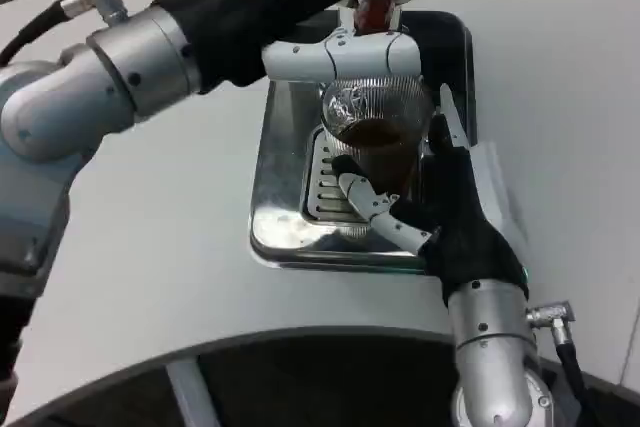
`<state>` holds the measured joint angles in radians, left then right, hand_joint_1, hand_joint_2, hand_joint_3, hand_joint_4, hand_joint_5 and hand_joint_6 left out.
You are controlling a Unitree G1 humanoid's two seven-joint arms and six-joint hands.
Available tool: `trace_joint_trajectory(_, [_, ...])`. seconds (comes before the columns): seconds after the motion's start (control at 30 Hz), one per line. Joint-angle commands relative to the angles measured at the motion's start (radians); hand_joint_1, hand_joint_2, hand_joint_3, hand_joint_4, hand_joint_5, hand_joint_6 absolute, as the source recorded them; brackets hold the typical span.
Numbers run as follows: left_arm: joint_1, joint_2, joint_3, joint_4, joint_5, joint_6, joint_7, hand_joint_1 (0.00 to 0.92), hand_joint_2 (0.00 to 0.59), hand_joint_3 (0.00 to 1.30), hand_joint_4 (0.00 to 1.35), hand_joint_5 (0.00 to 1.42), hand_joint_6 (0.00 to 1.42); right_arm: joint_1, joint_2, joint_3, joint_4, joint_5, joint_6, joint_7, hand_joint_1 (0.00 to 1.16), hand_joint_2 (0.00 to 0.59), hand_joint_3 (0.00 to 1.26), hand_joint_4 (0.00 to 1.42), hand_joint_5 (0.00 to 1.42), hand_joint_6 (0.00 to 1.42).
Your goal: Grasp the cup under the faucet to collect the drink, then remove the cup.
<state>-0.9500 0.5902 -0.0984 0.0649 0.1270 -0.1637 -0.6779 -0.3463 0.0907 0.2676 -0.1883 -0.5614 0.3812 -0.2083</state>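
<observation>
Right hand (425, 209), lower centre-right of the frame: spread around the clear ribbed plastic cup (375, 112), one white-and-black finger (368, 197) curled across the front of the cup's lower part, another rising along its right side. Still open around the cup, presumably to steady it under the stream and be ready to lift it away.

Cup at centre frame, upright, partly filled with dark brown liquid, directly beneath the red-brown faucet spout (372, 12) near the top centre. Positioned there, by the look of it, so the drink falls straight in.

Left hand (345, 55), upper centre: stretched across just above the cup's rim, reaching from the upper left towards the faucet. Apparently pressing or holding the tap to release the drink, though contact hidden; how far closed, impossible to tell.

Below the cup, a shiny stainless-steel drip tray (275, 217) with a slotted grate (325, 187), set to catch spills. All on the white table (150, 277), spreading across the left and right of the frame.

Collecting seemingly under way; removal of the cup not yet done.
</observation>
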Motion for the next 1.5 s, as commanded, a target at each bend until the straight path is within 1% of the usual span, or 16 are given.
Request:
trace_joint_trajectory(0.03, [-0.004, 0.022, 0.000, 0.013, -0.006, -0.028, -0.024, 0.000, 0.116, 0.10, 0.00, 0.03, 0.18, 0.004, 0.030, 0.014, 0.041, 0.017, 0.015, 0.002, 0.64, 0.274, 0.00, 0.00, 0.01, 0.08])
trace_joint_trajectory(0.53, [-0.022, 0.025, -0.010, 0.051, 0.001, -0.070, -0.039, 0.000, 0.123, 0.11, 0.00, 0.03, 0.18, -0.052, 0.046, 0.005, 0.116, 0.033, 0.018, -0.019, 0.66, 0.275, 0.00, 0.00, 0.00, 0.08])
trace_joint_trajectory(0.77, [-0.029, 0.023, -0.014, 0.067, 0.009, -0.081, -0.037, 0.000, 0.124, 0.11, 0.00, 0.02, 0.18, -0.061, 0.055, 0.008, 0.136, 0.031, 0.025, -0.038, 0.66, 0.275, 0.00, 0.00, 0.00, 0.08])
trace_joint_trajectory(0.83, [-0.028, 0.021, -0.012, 0.065, 0.012, -0.085, -0.031, 0.000, 0.124, 0.11, 0.00, 0.02, 0.18, -0.063, 0.059, 0.011, 0.138, 0.027, 0.028, -0.048, 0.66, 0.275, 0.00, 0.00, 0.01, 0.08])
trace_joint_trajectory(0.9, [-0.028, 0.020, -0.011, 0.064, 0.012, -0.086, -0.029, 0.000, 0.124, 0.11, 0.00, 0.02, 0.18, -0.065, 0.064, 0.012, 0.140, 0.024, 0.031, -0.059, 0.67, 0.269, 0.00, 0.00, 0.05, 0.09])
trace_joint_trajectory(1.0, [-0.031, 0.021, -0.010, 0.063, 0.012, -0.085, -0.030, 0.000, 0.124, 0.11, 0.00, 0.03, 0.18, -0.069, 0.072, 0.011, 0.149, 0.029, 0.033, -0.075, 0.70, 0.255, 0.00, 0.01, 0.10, 0.13])
trace_joint_trajectory(1.13, [-0.029, 0.024, -0.006, 0.061, 0.014, -0.080, -0.027, 0.000, 0.125, 0.12, 0.00, 0.03, 0.18, -0.077, 0.081, 0.016, 0.164, 0.034, 0.031, -0.096, 0.71, 0.254, 0.00, 0.06, 0.16, 0.19])
trace_joint_trajectory(1.23, [-0.025, 0.025, -0.001, 0.055, 0.011, -0.076, -0.025, 0.000, 0.133, 0.12, 0.00, 0.04, 0.18, -0.086, 0.090, 0.015, 0.183, 0.043, 0.022, -0.113, 0.72, 0.244, 0.00, 0.09, 0.22, 0.26])
trace_joint_trajectory(1.33, [-0.021, 0.027, 0.000, 0.050, 0.010, -0.076, -0.027, 0.000, 0.134, 0.13, 0.01, 0.05, 0.19, -0.097, 0.092, 0.016, 0.200, 0.053, 0.011, -0.123, 0.72, 0.244, 0.01, 0.13, 0.24, 0.31])
trace_joint_trajectory(1.5, [-0.015, 0.032, 0.003, 0.047, 0.008, -0.073, -0.026, 0.000, 0.140, 0.14, 0.01, 0.05, 0.19, -0.114, 0.091, 0.022, 0.224, 0.063, 0.006, -0.133, 0.72, 0.244, 0.03, 0.13, 0.25, 0.32])
